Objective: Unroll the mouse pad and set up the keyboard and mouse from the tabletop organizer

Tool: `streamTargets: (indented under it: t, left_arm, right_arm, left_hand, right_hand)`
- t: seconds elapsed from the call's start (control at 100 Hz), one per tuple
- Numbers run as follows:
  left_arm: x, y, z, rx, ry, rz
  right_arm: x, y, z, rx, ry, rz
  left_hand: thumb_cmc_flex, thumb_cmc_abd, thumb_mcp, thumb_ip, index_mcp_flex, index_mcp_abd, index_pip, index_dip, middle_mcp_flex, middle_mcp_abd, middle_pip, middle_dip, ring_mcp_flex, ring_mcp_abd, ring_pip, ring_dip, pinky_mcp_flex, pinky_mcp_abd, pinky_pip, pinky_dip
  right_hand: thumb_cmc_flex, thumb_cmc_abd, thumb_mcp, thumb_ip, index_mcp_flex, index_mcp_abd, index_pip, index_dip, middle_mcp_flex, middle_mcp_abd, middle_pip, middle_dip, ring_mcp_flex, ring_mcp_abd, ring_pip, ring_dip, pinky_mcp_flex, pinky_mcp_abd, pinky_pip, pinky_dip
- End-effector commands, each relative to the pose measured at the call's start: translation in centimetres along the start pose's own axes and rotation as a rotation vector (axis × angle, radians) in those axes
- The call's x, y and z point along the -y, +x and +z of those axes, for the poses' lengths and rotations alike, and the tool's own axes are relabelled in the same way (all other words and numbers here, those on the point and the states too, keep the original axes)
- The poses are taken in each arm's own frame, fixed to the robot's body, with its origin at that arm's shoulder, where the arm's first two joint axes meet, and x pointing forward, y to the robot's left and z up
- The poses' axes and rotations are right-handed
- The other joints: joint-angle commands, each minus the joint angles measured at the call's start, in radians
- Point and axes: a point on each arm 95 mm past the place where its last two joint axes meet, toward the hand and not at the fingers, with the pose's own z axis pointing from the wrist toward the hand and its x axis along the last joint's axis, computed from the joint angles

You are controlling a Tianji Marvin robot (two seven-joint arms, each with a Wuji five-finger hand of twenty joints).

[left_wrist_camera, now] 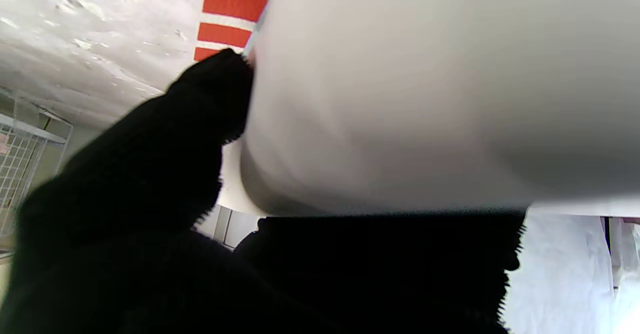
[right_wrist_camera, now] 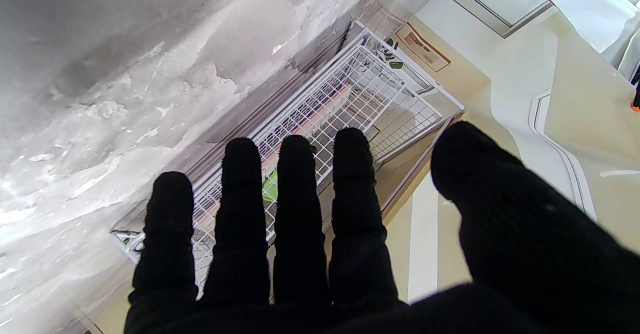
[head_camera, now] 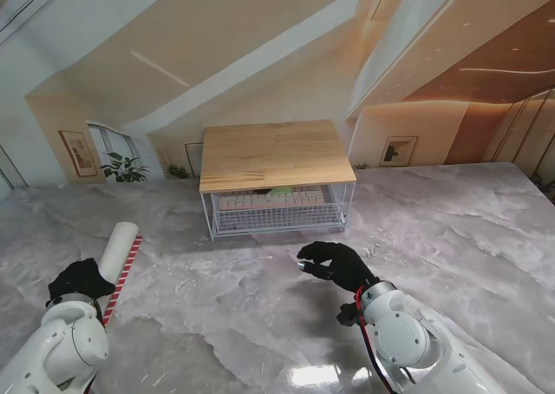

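Grey marbled stone makes up the whole glossy counter [head_camera: 260,316], with cream walls and framed pictures behind its far edge. Near the middle of that far edge stands the white wire tabletop organizer with a pale wooden top [head_camera: 272,155]; through its mesh front a light-coloured keyboard [head_camera: 270,200] lies flat on the lower shelf, with something small and green beside it that is too small to make out. I cannot pick out the mouse.

Close to the counter's left edge, near the front, lies the rolled white mouse pad with a red-and-white striped border [head_camera: 119,253], only a narrow strip of the striped edge unfurled along its side. The black-gloved left hand [head_camera: 80,279] is clamped around the near end of the roll; in the left wrist view the white roll [left_wrist_camera: 440,93] fills the picture, with dark fingers [left_wrist_camera: 210,98] pressed against it and the striped strip showing against the stone.

The black-gloved right hand [head_camera: 334,264] hovers in front of the organizer, well apart from it, holding nothing. In the right wrist view its four fingers [right_wrist_camera: 295,209] are straight and slightly spread, thumb off to one side, pointing toward the wire organizer [right_wrist_camera: 350,98]
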Motion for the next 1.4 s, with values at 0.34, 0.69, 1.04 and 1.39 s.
streamTargets:
  t: [0.34, 0.69, 1.04, 1.39]
  left_arm:
    - [1.9, 0.3, -3.2, -0.125, -0.022, -0.203]
    - [3.1, 2.7, -6.0, -0.243, -0.104, -0.510]
    - [3.3, 5.2, -8.8, -0.329, -0.233, -0.686]
    - [2.7, 9.2, -11.2, -0.420, -0.293, -0.845]
  right_arm:
    - [0.5, 0.0, -0.2, -0.002, 0.010, 0.013]
    - [0.6, 0.3, -0.3, -0.004, 0.004, 0.049]
    - [1.3, 0.8, -0.6, 0.006, 0.014, 0.134]
    - [3.5, 2.3, -0.4, -0.006, 0.114, 0.254]
  left_hand:
    - [0.131, 0.014, 0.131, 0.011, 0.097, -0.065, 0.185, 0.005, 0.067, 0.027, 0.007, 0.025, 0.065, 0.044, 0.015, 0.010, 0.085, 0.020, 0.044, -0.049]
    - [0.128, 0.017, 0.133, 0.010, 0.088, -0.055, 0.197, 0.009, 0.067, 0.031, 0.023, 0.029, 0.076, 0.043, 0.030, 0.013, 0.101, 0.023, 0.067, -0.068]
    - [0.128, 0.021, 0.131, 0.012, 0.081, -0.054, 0.201, 0.012, 0.064, 0.032, 0.032, 0.028, 0.078, 0.039, 0.035, 0.012, 0.106, 0.019, 0.076, -0.080]
    - [0.125, 0.017, 0.135, 0.015, 0.079, -0.058, 0.210, 0.017, 0.067, 0.028, 0.039, 0.026, 0.083, 0.035, 0.039, 0.010, 0.109, 0.015, 0.082, -0.090]
  right_hand:
    - [-0.030, 0.018, -0.014, 0.017, -0.038, -0.011, -0.011, -0.009, -0.033, -0.031, 0.001, -0.004, -0.046, -0.025, -0.010, -0.010, -0.011, -0.015, -0.002, -0.011]
    - [-0.033, 0.010, -0.009, 0.018, -0.084, 0.039, -0.027, -0.014, -0.051, 0.014, 0.006, -0.001, -0.042, 0.009, -0.004, -0.007, 0.010, -0.016, 0.011, -0.008]
    - [-0.040, -0.006, 0.004, 0.017, -0.090, 0.128, -0.040, -0.028, -0.056, 0.106, 0.026, 0.006, -0.005, 0.085, 0.017, -0.001, 0.074, 0.002, 0.050, -0.018]
    - [-0.057, -0.024, 0.002, 0.015, -0.082, 0.169, -0.051, -0.034, -0.066, 0.141, 0.049, 0.015, 0.008, 0.118, 0.027, 0.001, 0.104, 0.011, 0.062, -0.047]
